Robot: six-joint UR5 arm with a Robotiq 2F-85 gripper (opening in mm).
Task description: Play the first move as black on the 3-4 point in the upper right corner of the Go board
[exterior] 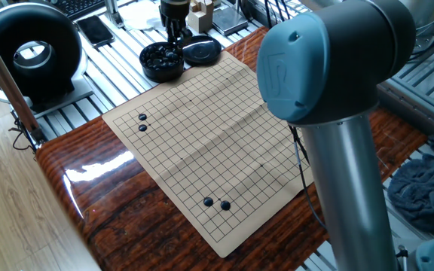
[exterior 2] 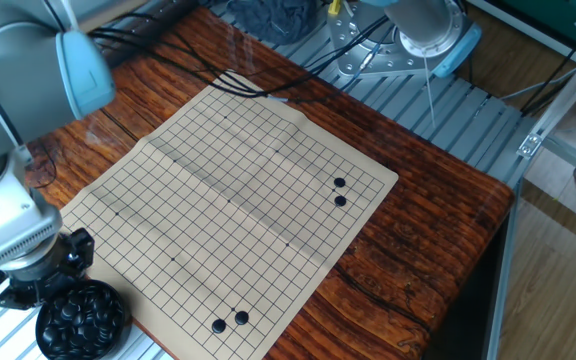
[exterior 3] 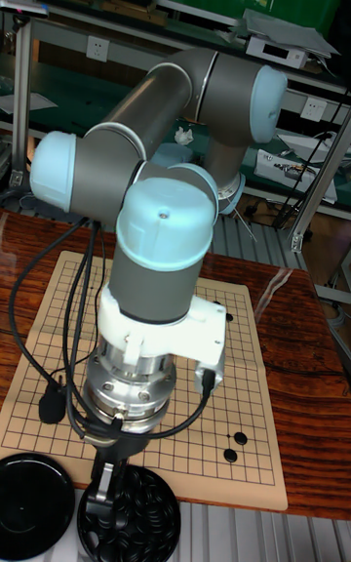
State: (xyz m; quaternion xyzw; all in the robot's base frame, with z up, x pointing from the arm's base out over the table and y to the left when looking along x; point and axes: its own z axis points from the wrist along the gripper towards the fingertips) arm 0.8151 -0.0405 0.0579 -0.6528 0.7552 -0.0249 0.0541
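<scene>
The table [exterior: 89,196] carried the board [exterior: 202,143], which bore four stones in two pairs near two corners, well apart. The gripper [exterior: 173,31] stood over the bowl [exterior: 162,62] of black stones [exterior 2: 81,315] at the board's far edge. Its jaws were open. Whether they held a stone could not be told.

We are seeing a glossy wooden table [exterior: 104,203] filling the lower middle of the frame, with a tan Go board [exterior: 202,143] lying flat on it (four black stones [exterior: 216,203] sitting near two edges).
</scene>
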